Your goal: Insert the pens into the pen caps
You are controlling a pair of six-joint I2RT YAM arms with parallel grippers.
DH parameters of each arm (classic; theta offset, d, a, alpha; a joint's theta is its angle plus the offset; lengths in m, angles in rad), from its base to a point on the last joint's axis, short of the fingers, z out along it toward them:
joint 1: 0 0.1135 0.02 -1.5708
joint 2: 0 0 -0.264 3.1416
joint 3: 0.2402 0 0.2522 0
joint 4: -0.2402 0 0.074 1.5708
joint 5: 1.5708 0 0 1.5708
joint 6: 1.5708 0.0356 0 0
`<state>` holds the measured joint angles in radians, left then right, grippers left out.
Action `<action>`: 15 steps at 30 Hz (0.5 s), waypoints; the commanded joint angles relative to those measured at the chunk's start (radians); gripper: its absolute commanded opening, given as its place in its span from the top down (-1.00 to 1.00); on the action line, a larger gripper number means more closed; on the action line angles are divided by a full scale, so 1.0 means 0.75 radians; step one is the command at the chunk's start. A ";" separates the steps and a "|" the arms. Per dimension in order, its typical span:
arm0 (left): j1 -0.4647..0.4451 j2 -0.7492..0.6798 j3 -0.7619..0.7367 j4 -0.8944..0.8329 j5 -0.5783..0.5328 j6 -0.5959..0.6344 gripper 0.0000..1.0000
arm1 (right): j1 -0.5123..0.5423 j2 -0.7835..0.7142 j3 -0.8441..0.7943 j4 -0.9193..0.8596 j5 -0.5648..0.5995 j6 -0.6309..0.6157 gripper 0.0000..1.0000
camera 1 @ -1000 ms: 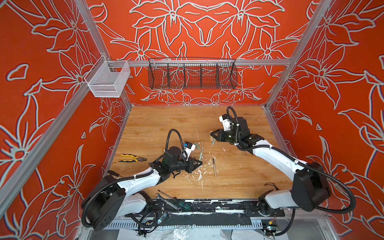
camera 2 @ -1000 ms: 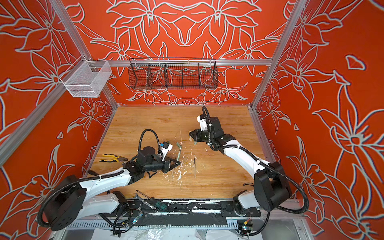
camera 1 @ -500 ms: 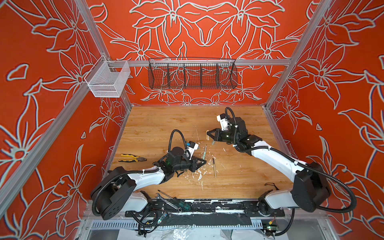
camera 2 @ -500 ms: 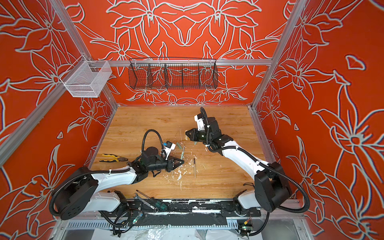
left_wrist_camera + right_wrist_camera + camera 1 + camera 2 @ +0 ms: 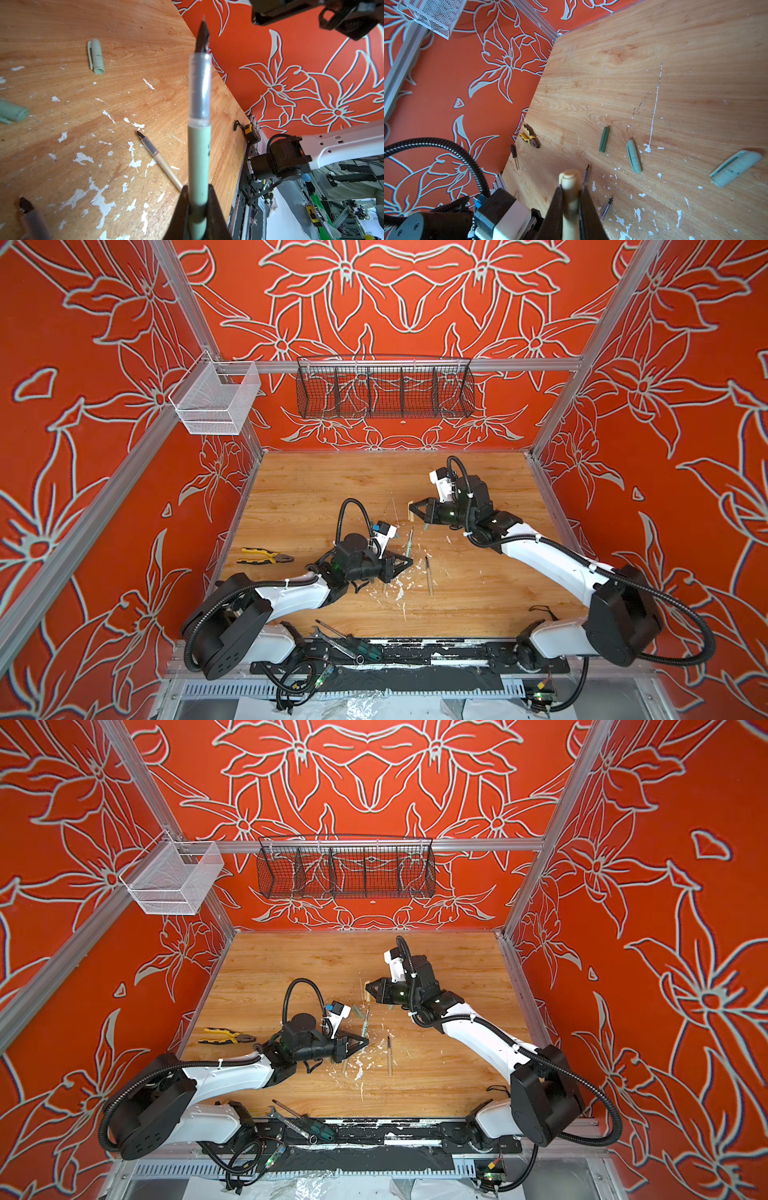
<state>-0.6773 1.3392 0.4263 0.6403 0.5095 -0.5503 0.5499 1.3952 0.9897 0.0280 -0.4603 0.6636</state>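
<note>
I am pinching a pale green pen in the left pincer, gripping it low on the barrel. Its clear collar and dark tip are pointing out past the fingertips, above the table. In a top view this pincer is sitting near the table's middle, toward the front.

The right pincer is squeezing a beige cap, whose rounded end is sticking out beyond the fingertips. In a top view that pincer is hanging farther back, and the cap is apart from the pen's tip.

A beige pen is lying flat among white paint flecks just beside the held pen. A dark green cap and two pale green caps are lying loose on the wood. Pliers are resting near the table's left edge.
</note>
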 commanded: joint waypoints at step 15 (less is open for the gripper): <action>-0.009 -0.084 0.022 0.011 -0.050 0.025 1.00 | 0.026 -0.044 -0.027 0.032 -0.013 0.017 0.83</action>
<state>-0.6800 1.2984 0.4263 0.6373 0.4839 -0.5457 0.5617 1.3888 0.9821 0.0341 -0.4603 0.6636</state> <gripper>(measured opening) 0.102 0.143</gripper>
